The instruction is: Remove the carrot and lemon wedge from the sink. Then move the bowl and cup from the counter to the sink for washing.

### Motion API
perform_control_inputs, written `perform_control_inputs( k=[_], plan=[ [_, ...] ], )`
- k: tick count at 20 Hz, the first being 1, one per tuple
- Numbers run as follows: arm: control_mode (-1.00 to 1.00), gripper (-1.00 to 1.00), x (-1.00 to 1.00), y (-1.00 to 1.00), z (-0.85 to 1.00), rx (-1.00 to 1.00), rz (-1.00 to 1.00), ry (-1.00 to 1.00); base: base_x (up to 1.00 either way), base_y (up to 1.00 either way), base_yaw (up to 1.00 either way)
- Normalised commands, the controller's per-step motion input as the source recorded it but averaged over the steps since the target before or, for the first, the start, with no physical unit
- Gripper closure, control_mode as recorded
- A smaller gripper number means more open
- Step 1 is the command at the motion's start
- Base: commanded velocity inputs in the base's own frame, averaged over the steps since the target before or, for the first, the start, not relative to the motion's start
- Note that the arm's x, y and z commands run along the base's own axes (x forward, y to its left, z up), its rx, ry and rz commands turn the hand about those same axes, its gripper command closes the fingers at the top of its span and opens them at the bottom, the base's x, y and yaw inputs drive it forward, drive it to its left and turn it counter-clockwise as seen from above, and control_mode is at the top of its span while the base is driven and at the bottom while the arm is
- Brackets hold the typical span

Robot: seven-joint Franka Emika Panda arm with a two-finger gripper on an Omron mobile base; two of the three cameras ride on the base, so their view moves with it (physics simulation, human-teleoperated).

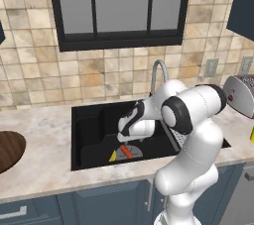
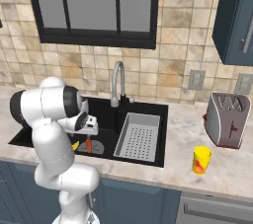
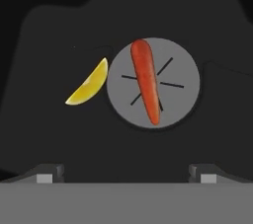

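We get flat, even light over the tiled wall (image 1: 30,70) and the pale tabletop (image 1: 44,135), with no hard shadows and no glare. The black sink (image 1: 92,135) reads very dark. Edges look soft and coarsely rendered; the carrot (image 3: 146,81) stays crisp.

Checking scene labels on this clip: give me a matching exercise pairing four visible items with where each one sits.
Things:
1. slim orange-red carrot
2. small yellow lemon wedge
3. wide dark brown wooden bowl
4. small yellow-orange cup

Places:
A. on the counter right of the black sink, near the toaster
B. lying across the round grey drain
C. on the counter left of the sink
D. on the sink floor beside the drain

Pairs: 1-B, 2-D, 3-C, 4-A
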Motion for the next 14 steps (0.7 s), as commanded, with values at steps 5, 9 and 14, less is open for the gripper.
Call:
perform_control_inputs(
  k=[5,9,14],
  plan=[
    [-1.0,-1.0,0.19,0.0,-0.15,0.0,0.0,0.0,0.0,0.0,0.0],
    [-1.0,-1.0,0.17,0.0,-0.18,0.0,0.0,0.0,0.0,0.0,0.0],
    [-1.0,-1.0,0.23,0.0,-0.14,0.0,0.0,0.0,0.0,0.0,0.0]
  ],
)
